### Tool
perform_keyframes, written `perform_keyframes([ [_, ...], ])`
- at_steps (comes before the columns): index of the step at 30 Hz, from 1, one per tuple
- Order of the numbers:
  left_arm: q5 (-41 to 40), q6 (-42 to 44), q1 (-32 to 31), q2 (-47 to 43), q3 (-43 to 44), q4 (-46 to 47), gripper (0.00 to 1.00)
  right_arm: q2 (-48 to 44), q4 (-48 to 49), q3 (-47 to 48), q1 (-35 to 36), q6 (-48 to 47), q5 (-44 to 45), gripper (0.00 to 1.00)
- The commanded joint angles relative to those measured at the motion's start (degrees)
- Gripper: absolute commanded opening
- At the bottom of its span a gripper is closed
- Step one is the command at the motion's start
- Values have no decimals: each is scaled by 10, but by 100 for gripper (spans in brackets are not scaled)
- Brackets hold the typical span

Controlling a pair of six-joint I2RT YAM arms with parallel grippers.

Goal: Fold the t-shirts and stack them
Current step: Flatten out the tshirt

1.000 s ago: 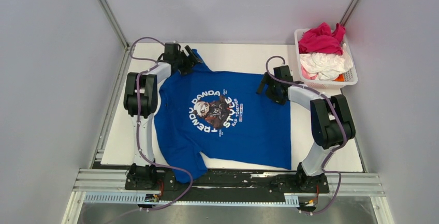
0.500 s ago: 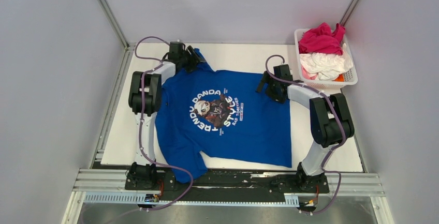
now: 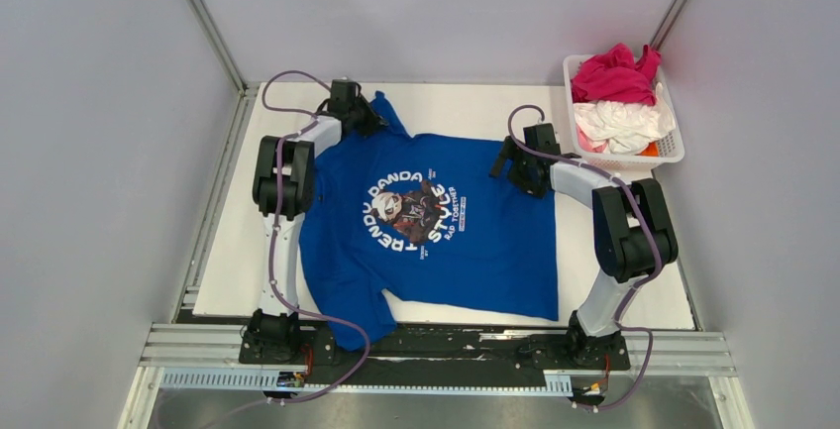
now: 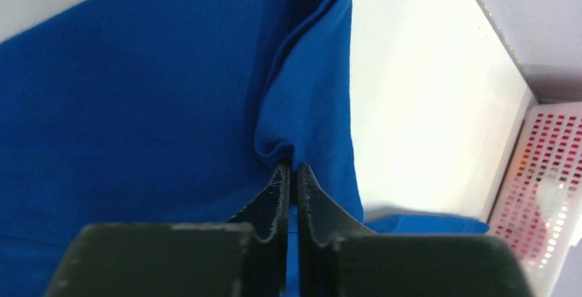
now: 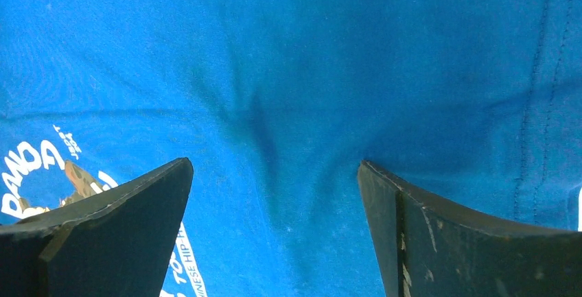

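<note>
While the left gripper [image 3: 368,118] sits at the upper left of the overhead view, its jaws are drawn almost together on a pinch of the blue t-shirt [image 3: 466,251]. The left wrist view shows that gripper [image 4: 292,168] from behind, with the blue cloth [image 4: 137,105] puckered into a small fold right at its tips and a doubled edge running up and away from them. Bare white table [image 4: 412,105] lies to the right of that fold.

Across the middle of the overhead view the blue t-shirt lies spread flat on the table [image 3: 466,104], print side up, with the round panda print [image 3: 411,213] left of its centre. One sleeve hangs over the near table edge at the lower left.

Further right, the right gripper [image 3: 513,165] hovers at the shirt's upper right edge. Seen from its own wrist, that gripper [image 5: 274,167] has its jaws spread wide over smooth blue fabric [image 5: 309,70], and it holds nothing.

At the upper right, a white lattice basket [image 3: 626,163] stands on the table corner, close beside the blue shirt. Inside it, the pink t-shirt [image 3: 614,74] lies crumpled toward the back and the white t-shirt [image 3: 622,122] is bunched in front of it.
</note>
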Motion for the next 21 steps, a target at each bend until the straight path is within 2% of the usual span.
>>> perform_keyframes([
  [1,-21,-8,-4,6,30,-13,1,11,7,1,-3,-8,-1,100],
  [11,-69,-2,-36,-6,58,10,0,6,7,-3,-6,-9,2,100],
  [15,-74,-17,-55,28,110,9,0,5,8,-3,-8,-9,2,100],
  [19,-85,-20,-80,91,204,-13,1,5,11,-4,-9,-8,-1,100],
  [20,-91,-17,-83,105,252,-25,19,4,10,-3,-10,-9,-2,100],
  [21,-91,-15,-89,133,277,-47,31,2,10,-4,-11,-9,-1,100],
])
